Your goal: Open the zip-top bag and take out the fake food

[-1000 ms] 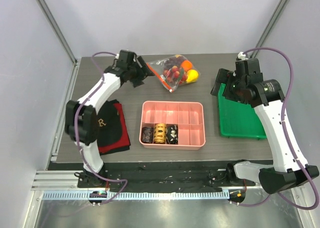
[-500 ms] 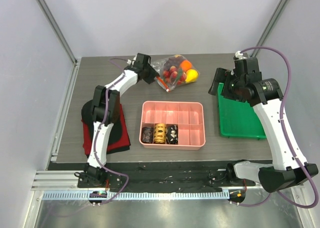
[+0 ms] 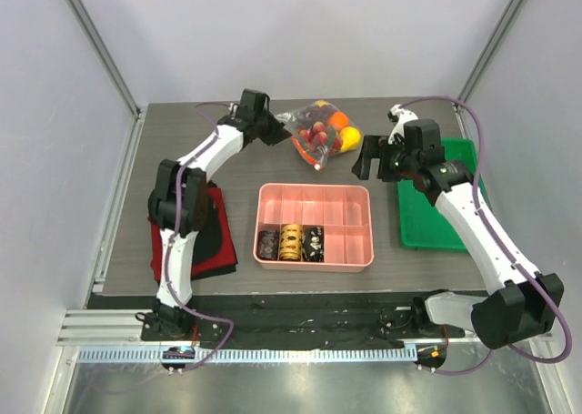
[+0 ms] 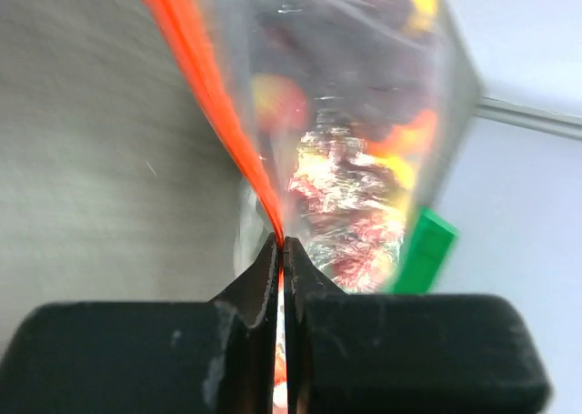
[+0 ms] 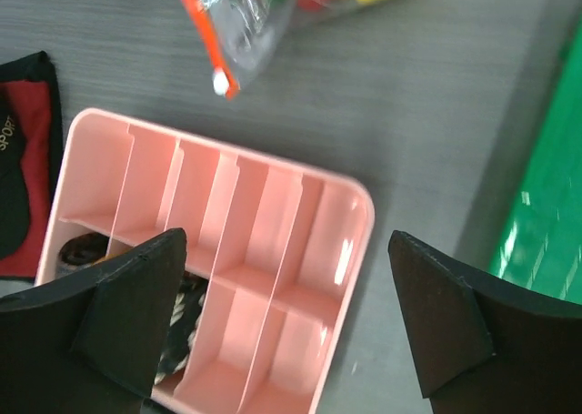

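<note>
The clear zip-top bag (image 3: 316, 134) lies at the back of the table. The fake food (image 3: 338, 123) shows through it as red, orange and yellow pieces. My left gripper (image 3: 282, 134) is at the bag's left end, shut on the red-orange zip strip (image 4: 205, 86), which runs straight into the jaws (image 4: 282, 243). The bag (image 4: 364, 159) bulges to the right of the strip. My right gripper (image 3: 371, 159) hangs open just right of the bag with nothing in it. In its wrist view it (image 5: 286, 241) is above the pink tray, with the bag's strip end (image 5: 218, 68) at the top.
A pink divided tray (image 3: 350, 241) sits mid-table with two dark rolled items and a yellow and black one between them in its front left compartments. A green tray (image 3: 436, 218) lies to the right. A red and black cloth (image 3: 207, 241) lies to the left, under the left arm.
My left gripper reached the bag's left end and closed on the zip strip. My right arm swung left off the green tray toward the bag, still open.
</note>
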Controlling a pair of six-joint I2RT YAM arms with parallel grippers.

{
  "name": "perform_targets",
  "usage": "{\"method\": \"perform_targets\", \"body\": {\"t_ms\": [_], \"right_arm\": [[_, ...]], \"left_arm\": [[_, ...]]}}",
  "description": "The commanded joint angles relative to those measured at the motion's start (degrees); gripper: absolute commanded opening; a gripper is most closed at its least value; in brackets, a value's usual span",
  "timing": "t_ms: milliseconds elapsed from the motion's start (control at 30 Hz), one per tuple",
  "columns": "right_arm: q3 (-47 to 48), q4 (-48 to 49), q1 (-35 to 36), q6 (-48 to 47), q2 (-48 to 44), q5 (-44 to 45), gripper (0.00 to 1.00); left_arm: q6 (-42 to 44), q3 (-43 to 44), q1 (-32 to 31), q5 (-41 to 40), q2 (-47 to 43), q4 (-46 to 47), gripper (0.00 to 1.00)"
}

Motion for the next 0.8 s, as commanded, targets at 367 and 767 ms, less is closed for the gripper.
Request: {"method": "perform_targets", "body": {"t_ms": [367,767], "right_arm": [[-27.3,67.5,0.2,-26.9,4.6,-15.7,0.84],[-23.5,82.5,-1.1,-22.8,15.7,-21.0,0.58]], "left_arm": [[-17.0,-3.6,-0.7,7.3,-14.5,3.6,0.0],[-17.6,-1.1,-0.7,8.9,-14.8,1.6,0.0]]}}
